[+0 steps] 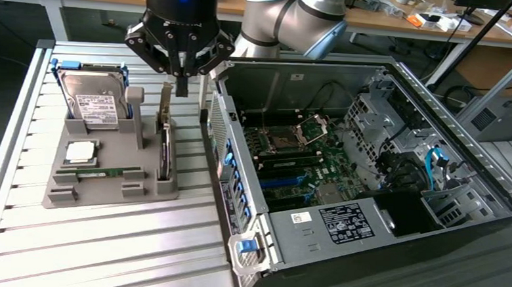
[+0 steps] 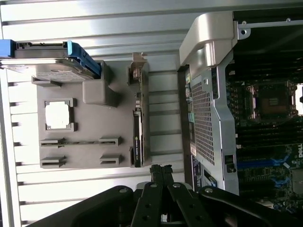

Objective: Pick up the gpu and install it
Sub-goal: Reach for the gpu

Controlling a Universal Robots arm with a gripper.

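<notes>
Dark gpu [image 1: 163, 145] seemingly standing on edge

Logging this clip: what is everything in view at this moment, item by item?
gpu: one, dark board, on edge in the holder, on the side nearest the case
hard drive: one, silver, white label, blue carrier, upright in the holder
processor chip: one, silver, flat in the holder
memory stick: one, green, in a holder slot
holder: one, grey, on the table
computer case: one, grey, side open, exterior view's right
motherboard: one, green, inside the case
table: one, silver slats
arm: one, grey and light blue, behind the case
pincer: one, black, shut, empty, above the gpu
</notes>
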